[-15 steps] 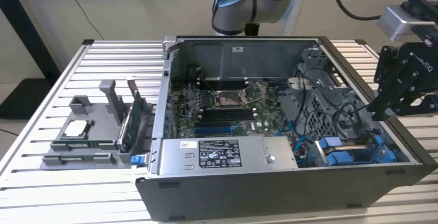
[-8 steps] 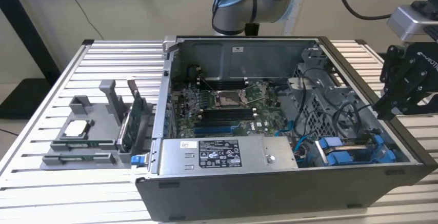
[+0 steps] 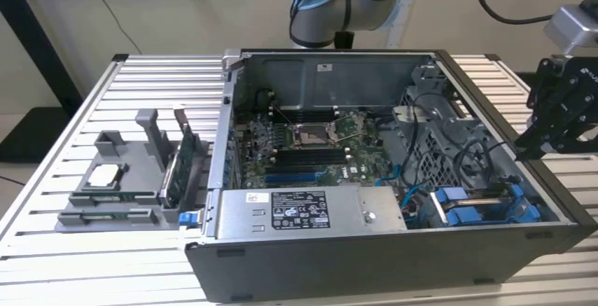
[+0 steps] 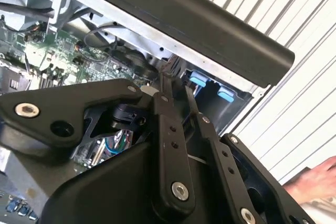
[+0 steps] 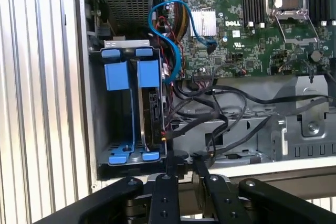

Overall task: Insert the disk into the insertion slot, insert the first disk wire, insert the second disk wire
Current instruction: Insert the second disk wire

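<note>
The insertion slot (image 5: 128, 119) is a grey bay with blue plastic fittings at the case's corner, also visible in the exterior view (image 3: 486, 204). A dark disk (image 5: 153, 114) stands on edge in one of its compartments. A looped blue wire (image 5: 173, 30) and a bundle of black wires (image 5: 210, 111) lie beside the bay; I cannot tell whether any is plugged into the disk. My black gripper (image 3: 523, 152) hangs outside the case wall at the exterior view's right, above and beside the bay. Its fingertips (image 5: 184, 163) (image 4: 173, 85) are slightly apart with nothing between them.
The open computer case (image 3: 374, 264) lies on a slatted metal table (image 3: 56, 250). Inside are the motherboard (image 3: 309, 145) and a power supply (image 3: 299, 211). A grey fixture (image 3: 122, 180) with parts stands at the exterior view's left. A person's hand (image 4: 315, 182) shows near the gripper.
</note>
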Tool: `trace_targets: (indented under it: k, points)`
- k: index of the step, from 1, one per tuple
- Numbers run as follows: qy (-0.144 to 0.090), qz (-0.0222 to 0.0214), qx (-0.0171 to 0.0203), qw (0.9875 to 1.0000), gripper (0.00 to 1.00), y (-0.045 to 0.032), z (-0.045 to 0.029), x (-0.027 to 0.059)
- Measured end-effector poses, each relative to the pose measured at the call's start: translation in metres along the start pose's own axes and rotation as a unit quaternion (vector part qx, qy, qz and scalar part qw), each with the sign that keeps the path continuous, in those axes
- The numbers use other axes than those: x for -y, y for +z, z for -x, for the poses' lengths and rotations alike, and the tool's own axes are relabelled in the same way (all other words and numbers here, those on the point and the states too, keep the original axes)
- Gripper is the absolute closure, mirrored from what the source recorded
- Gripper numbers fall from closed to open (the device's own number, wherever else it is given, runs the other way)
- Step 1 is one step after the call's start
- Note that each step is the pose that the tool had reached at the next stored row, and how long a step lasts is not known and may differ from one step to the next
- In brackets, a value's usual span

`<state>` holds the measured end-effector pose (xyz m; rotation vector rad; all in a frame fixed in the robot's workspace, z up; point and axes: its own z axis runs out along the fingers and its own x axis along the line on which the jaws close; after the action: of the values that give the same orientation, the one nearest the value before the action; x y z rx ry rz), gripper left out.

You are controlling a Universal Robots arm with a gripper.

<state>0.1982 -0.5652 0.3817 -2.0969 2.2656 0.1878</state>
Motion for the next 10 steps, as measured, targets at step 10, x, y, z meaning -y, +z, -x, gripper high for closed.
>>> trace_targets:
  k: [10]
  points:
    - [-0.001,0.0054,0.0204,0.9998,0.74,0.0015,-0.0137,0.0051]
